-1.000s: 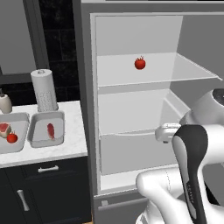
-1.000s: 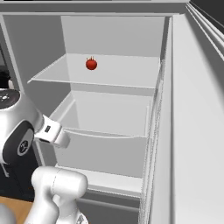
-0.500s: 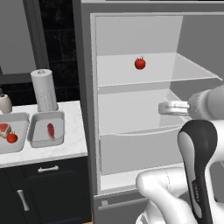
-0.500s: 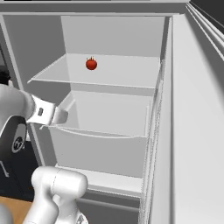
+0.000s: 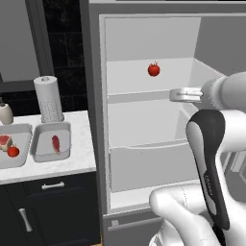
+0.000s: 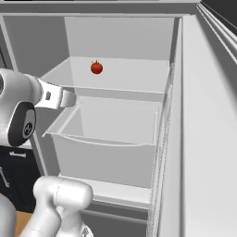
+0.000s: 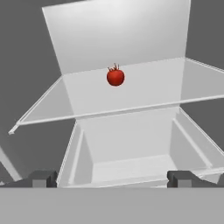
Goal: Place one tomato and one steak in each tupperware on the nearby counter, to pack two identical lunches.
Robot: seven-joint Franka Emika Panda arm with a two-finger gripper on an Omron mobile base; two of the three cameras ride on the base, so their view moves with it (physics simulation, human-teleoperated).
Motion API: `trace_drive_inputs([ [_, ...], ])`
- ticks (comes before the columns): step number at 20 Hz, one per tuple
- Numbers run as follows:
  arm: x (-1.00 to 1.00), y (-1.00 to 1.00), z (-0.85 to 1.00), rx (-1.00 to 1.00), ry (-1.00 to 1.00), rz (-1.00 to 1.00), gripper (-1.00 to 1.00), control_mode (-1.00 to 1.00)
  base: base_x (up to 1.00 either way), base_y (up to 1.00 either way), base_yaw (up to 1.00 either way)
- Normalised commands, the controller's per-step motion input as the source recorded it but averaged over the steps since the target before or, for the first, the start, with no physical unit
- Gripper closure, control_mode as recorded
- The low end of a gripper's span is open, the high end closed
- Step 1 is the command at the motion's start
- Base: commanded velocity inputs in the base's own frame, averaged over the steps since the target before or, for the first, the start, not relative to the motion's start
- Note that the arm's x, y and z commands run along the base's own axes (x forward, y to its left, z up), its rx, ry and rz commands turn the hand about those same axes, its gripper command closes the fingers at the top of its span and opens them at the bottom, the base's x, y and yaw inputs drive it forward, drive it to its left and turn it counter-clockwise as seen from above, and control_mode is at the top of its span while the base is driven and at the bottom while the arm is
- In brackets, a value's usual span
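A red tomato (image 5: 153, 69) (image 6: 96, 68) (image 7: 115, 77) sits on the upper shelf of the open fridge. My gripper (image 5: 174, 94) (image 6: 70, 98) (image 7: 111, 179) is open and holds nothing; it hovers in front of the fridge, just below shelf height, pointing at the tomato and well short of it. On the white counter (image 5: 67, 166) to the left stand two grey tupperware. The left tupperware (image 5: 21, 157) holds a steak (image 5: 4, 141) and a tomato (image 5: 13, 151). Only a steak (image 5: 55, 143) lies in the right tupperware (image 5: 42, 150).
A paper towel roll (image 5: 48, 99) and a small bottle (image 5: 6, 114) stand behind the containers. Below the shelf is a wide fridge drawer (image 6: 102, 143) (image 7: 131, 162). The open fridge door (image 6: 208, 139) stretches along the right side.
The arm has lifted and reached forward, bringing the hand from drawer height up to near the shelf. The jaws stayed open. The tomato and the containers have not moved.
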Motion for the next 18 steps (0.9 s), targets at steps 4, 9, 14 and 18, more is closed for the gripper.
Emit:
trace_drive_inputs([
  [4, 0.68, 0.0, 0.14, 0.0, 0.03, 0.0, -1.0, -1.0, 0.0, 0.0, 0.0],
  [9, 0.9, 0.0, 0.01, 0.0, 0.06, 0.0, -1.0, -1.0, 0.0, 0.0, 0.0],
  [14, 0.9, 0.0, -0.02, 0.01, 0.09, 0.0, -1.0, -1.0, 0.0, 0.0, 0.0],
  [18, 0.77, 0.0, -0.17, 0.0, 0.01, 0.0, -1.0, -1.0, 0.0, 0.0, 0.0],
])
